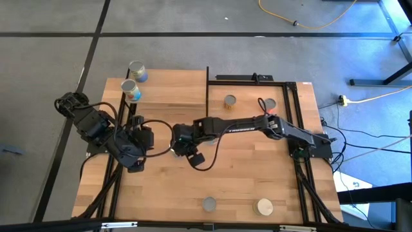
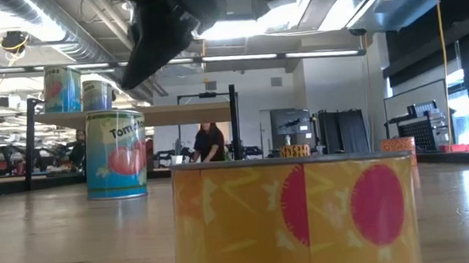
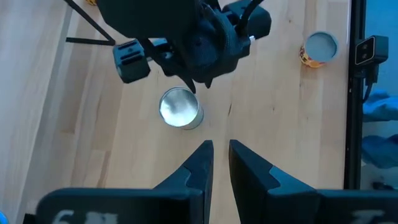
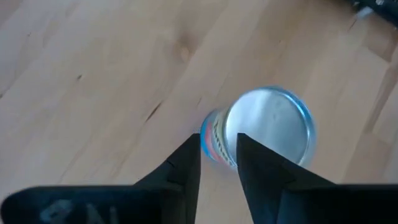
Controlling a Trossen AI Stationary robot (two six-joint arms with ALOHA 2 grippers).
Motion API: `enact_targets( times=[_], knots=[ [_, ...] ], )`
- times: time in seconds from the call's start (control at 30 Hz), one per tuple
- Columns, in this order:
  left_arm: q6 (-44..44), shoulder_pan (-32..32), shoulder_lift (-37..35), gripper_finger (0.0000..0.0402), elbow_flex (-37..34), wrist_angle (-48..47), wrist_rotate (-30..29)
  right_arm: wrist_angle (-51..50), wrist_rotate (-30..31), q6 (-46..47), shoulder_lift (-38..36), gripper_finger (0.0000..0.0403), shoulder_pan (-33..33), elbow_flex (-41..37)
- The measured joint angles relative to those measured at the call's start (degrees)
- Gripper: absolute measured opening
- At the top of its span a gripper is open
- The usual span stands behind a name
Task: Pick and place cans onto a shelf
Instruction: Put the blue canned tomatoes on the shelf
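A can with a silver top, blue rim and tomato label (image 4: 267, 134) stands upright on the wooden table near its middle (image 3: 180, 107) (image 2: 116, 155). My right gripper (image 4: 219, 142) hangs open just above and beside it, fingers slanting down, with nothing between them (image 1: 178, 151). My left gripper (image 3: 219, 146) waits near the table's left side (image 1: 136, 166), its fingers a narrow gap apart and empty. The shelf (image 1: 167, 93) stands at the far left and carries two cans (image 1: 136, 71) (image 1: 131, 90).
Two cans (image 1: 230, 100) (image 1: 269, 103) stand at the far right of the table. Two more (image 1: 209, 205) (image 1: 264, 207) stand near the front edge; the yellow one with red dots (image 2: 293, 220) fills the low view. Black frame posts (image 1: 207, 84) border the shelf. A person (image 2: 208, 142) is in the room behind.
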Motion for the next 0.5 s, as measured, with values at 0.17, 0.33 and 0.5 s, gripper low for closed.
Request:
enact_targets(
  times=[0.17, 0.33, 0.5],
  knots=[
    [-0.07, 0.00, 0.00, 0.0045, -0.01, 0.00, 0.00, 0.72, -0.04, -0.17, 1.37, 0.0104, 0.00, 0.00],
    [-0.10, 0.00, 0.00, 0.0045, -0.01, 0.00, 0.02, 1.06, 0.00, -0.17, 2.57, 0.0104, -0.04, 0.00],
    [-0.10, 0.00, 0.00, 0.0045, -0.01, 0.00, 0.00, 1.60, 0.05, -0.19, 3.42, 0.0103, -0.04, 0.01]
  ],
)
